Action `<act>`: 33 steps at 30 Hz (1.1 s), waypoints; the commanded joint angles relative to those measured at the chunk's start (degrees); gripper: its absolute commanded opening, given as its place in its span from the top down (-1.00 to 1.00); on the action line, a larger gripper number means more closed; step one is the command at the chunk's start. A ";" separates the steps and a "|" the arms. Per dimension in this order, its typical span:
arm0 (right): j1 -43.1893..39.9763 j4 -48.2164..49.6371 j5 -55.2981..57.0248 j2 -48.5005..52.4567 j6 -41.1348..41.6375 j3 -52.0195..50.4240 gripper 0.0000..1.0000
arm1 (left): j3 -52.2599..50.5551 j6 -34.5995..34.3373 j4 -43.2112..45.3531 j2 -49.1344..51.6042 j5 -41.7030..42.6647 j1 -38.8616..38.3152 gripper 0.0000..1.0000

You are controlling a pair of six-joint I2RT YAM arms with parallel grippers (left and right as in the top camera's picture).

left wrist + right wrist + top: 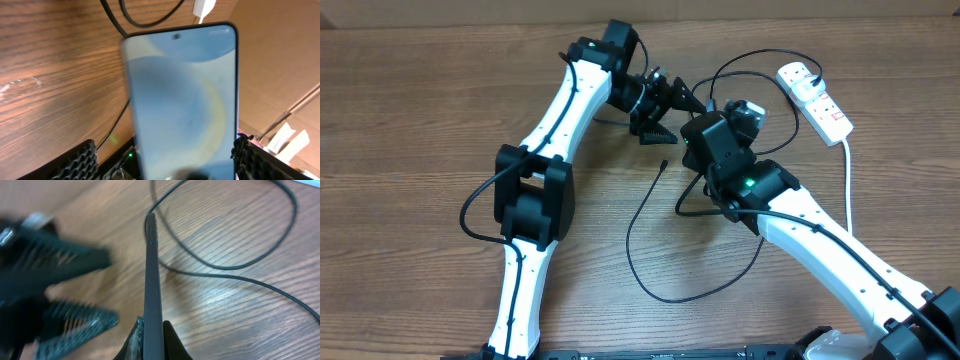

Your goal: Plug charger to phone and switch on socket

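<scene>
Charger (629, 238): thin black cable, laid in an open loop on the wooden table (410, 120) between the two arms, nearest the arm bases.
Connector tip (663, 164): found at the cable's free end, laid flat on the wood, apart from the phone and from both claws.
Right gripper (152, 338): fingers are pressed against the two faces of the phone at one end, so the phone is clamped edge-on in the right wrist view.
Phone (182, 100): held clear of the table at the middle, just beyond the connector tip; its blue-teal screen is turned toward the left wrist camera and is blurred there.
Left gripper (170, 159): fingers are spread wide apart, with nothing gripped; the phone is seen in front of them, its edge near the right-hand finger (260, 161).
Socket (817, 98): white power strip with red markings, laid at the far right of the table; switch position cannot be told.
White plug (798, 73): seated in the strip's far end, with the black cable led from it.
White cord (848, 180): thick, run from the strip's near end back along the right side.
</scene>
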 commanded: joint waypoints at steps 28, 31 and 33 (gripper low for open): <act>-6.08 12.76 -25.97 -1.22 55.34 1.09 0.92 | 1.40 -17.16 -2.40 0.26 6.88 3.91 -0.34; -6.03 12.70 -25.99 -1.22 55.34 1.09 0.92 | 1.40 -18.21 -2.43 0.26 6.91 3.91 -0.24; -6.03 12.79 -26.25 -1.22 55.49 1.09 0.88 | 1.40 -18.80 -2.45 0.26 6.91 3.91 -0.08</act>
